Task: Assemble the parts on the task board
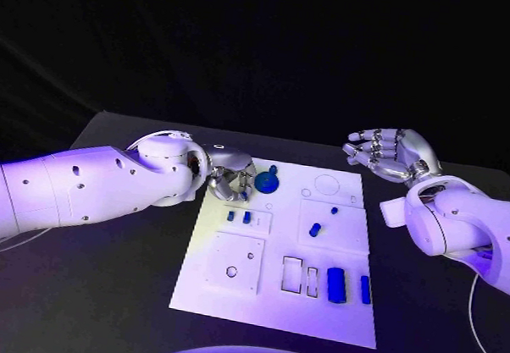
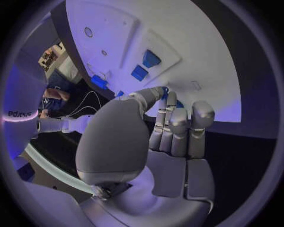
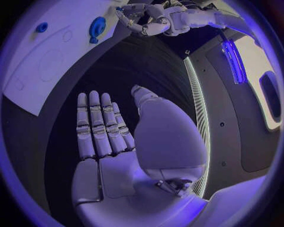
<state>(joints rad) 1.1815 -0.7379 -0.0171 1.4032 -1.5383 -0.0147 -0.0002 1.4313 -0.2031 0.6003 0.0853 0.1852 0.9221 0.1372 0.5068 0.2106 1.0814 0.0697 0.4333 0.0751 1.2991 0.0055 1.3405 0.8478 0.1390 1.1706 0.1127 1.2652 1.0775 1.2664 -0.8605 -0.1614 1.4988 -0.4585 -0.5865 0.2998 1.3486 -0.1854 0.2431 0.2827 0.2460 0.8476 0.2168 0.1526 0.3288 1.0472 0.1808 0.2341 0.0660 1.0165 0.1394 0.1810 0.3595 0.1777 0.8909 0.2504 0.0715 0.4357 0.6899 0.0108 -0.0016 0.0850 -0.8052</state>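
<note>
The white task board point(image 1: 268, 310) lies in the middle of the black table. My left hand point(image 1: 230, 178) hovers at the board's far left corner, fingers curled in. A small blue part point(image 2: 165, 89) shows between its thumb tip and a fingertip, and it seems pinched there. Just right of that hand a round blue part point(image 1: 266, 179) lies on the board. My right hand point(image 1: 393, 153) is raised beyond the board's far right corner, fingers point(image 3: 97, 125) together and half bent, holding nothing.
Other blue parts lie on the board: two small ones point(image 1: 239, 216) left of centre, one point(image 1: 315, 230) in the middle, two long ones point(image 1: 337, 285) at the near right. Empty recesses point(image 1: 297, 275) sit beside these.
</note>
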